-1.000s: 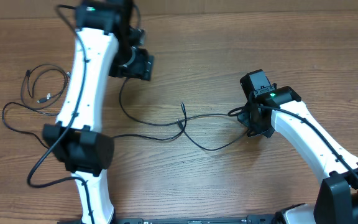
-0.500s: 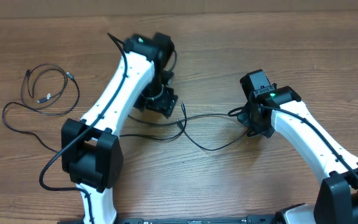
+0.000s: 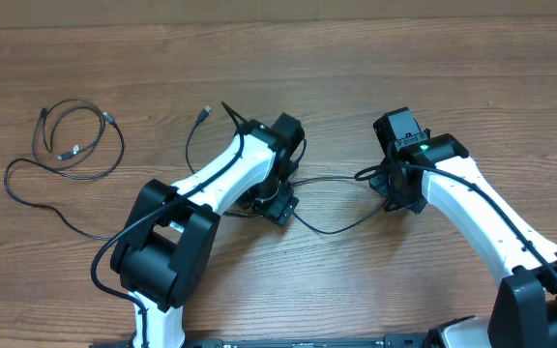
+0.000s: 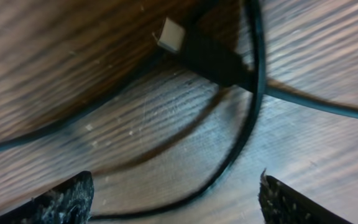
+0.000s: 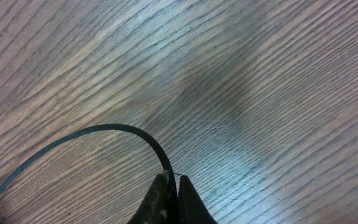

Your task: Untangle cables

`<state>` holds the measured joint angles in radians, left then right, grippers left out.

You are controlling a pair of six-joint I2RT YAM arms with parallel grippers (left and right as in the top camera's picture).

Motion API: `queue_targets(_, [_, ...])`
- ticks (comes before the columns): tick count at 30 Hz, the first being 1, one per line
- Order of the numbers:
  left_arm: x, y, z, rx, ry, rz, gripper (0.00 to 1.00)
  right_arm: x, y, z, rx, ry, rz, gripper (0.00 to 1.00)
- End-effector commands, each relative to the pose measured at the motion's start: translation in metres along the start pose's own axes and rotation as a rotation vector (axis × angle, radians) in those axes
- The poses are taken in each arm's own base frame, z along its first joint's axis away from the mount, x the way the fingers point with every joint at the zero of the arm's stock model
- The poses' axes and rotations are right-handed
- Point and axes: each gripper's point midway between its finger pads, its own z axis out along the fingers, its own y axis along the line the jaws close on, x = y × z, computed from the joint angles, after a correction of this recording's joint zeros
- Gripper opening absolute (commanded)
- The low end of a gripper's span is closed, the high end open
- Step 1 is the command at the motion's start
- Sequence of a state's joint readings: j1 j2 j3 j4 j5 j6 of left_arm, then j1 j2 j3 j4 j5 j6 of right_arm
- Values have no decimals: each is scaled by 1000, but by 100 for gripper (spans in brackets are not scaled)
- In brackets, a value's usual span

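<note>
Well, right claw [image 5: 169, 184] pinches cable [image 5: 104, 128] (thin).

It looks like a robotics lab bench rather than a home. A plain wood-grain table [image 3: 356, 58] fills the space. The left arm [image 3: 216, 174] and the right arm [image 3: 472, 198], both white and black machines, rise from its near edge. Thin black cables [image 3: 107, 118] lie loose on the tabletop.
</note>
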<state>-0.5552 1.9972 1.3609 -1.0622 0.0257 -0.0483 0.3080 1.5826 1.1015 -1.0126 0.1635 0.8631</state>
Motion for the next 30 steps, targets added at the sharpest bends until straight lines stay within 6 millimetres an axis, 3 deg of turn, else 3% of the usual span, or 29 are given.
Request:
queue_targets(1, [5,2,9,-19,-12,25,81,-6,4,-3,-10,-18,7,4])
queue_targets(2, [5,2,11,-18,-15,25,76,-6,4,-3,-10,-18,6,4])
queue_targets(4, [8,1,14,-18,-8,25,57,-6,4,-3,-10,-18,6,4])
queue_targets(6, [10,1,13,-19,0,26,23,-6,4,-3,-10,-18,6,4])
queue_targets(8, [11,1,11,-20,7,23,4,-6,4,-3,-10,-18,6,4])
queue_targets(11, [4,7,-1,-51,-19,-24,4,-6,4,-3,-10,-18,6,4])
queue_targets(14, [-9,14,-29,-77,-100,-64,4,-6,3,-3,-8,-16,6,4])
queue_targets(18, [-22,25,-92,-60,-263,-98,4,-5,3,-3,-7,-15,6,4])
queue_targets(21, [-19,41,-147,-38,-398,-96,4,-6,3,-3,-7,-16,6,4])
queue_targets(23, [-10,58,-178,-48,-469,-133,4,-6,3,-3,-7,-16,6,4])
queue_targets(26, [13,104,-222,-75,-588,-268,4,-6,3,-3,-7,-16,6,4])
queue_targets(30, [46,168,-245,-127,-672,-467,4,-6,3,-3,-7,-16,6,4])
